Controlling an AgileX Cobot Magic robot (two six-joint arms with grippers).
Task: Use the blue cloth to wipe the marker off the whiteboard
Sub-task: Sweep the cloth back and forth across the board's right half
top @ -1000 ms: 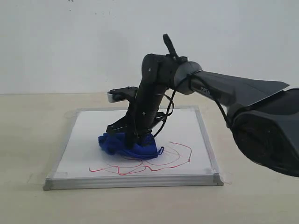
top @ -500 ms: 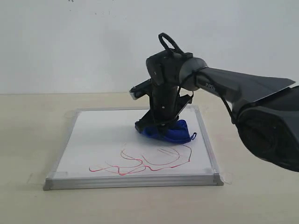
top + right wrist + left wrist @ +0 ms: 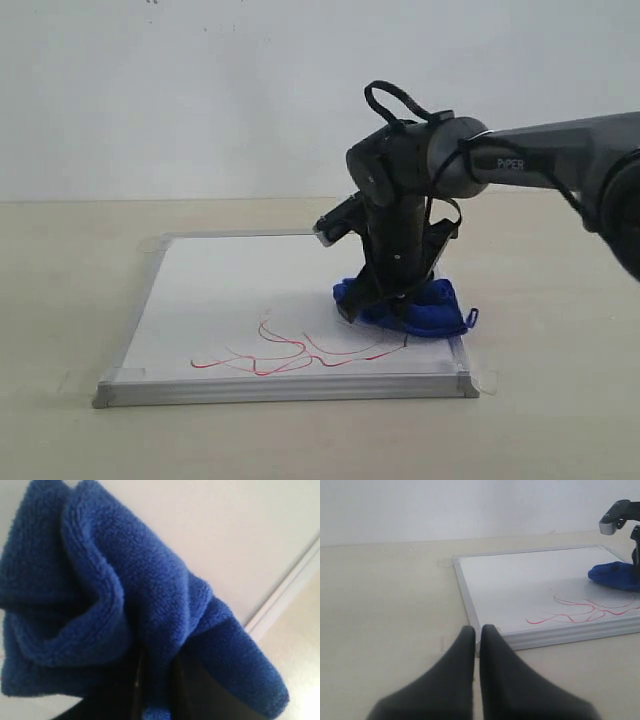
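- Exterior view: one whiteboard (image 3: 220, 285) lies flat on the table (image 3: 70, 260). One blue cloth (image 3: 425, 308) sits bunched on the board by its near right corner, a small loop sticking out over the right frame.
- The right fingers (image 3: 360, 300) point down into the cloth and press it onto the board.
- The marker (image 3: 290, 355) is one tangle of thin red loops along the near edge, its right end touching the cloth.
- Left wrist view: the left fingers (image 3: 465, 650) hang over bare table (image 3: 385, 590) off the board's corner, all but closed, with only a thin slit between them and nothing in it. The whiteboard (image 3: 520, 577), red marker (image 3: 585, 612) and blue cloth (image 3: 612, 575) lie beyond.
- Right wrist view: the plush blue cloth (image 3: 100, 595) fills the left and lower middle of the view in thick folds. The right fingers (image 3: 197, 700) are closed on a fold of it, above the whiteboard (image 3: 210, 525) near its frame.
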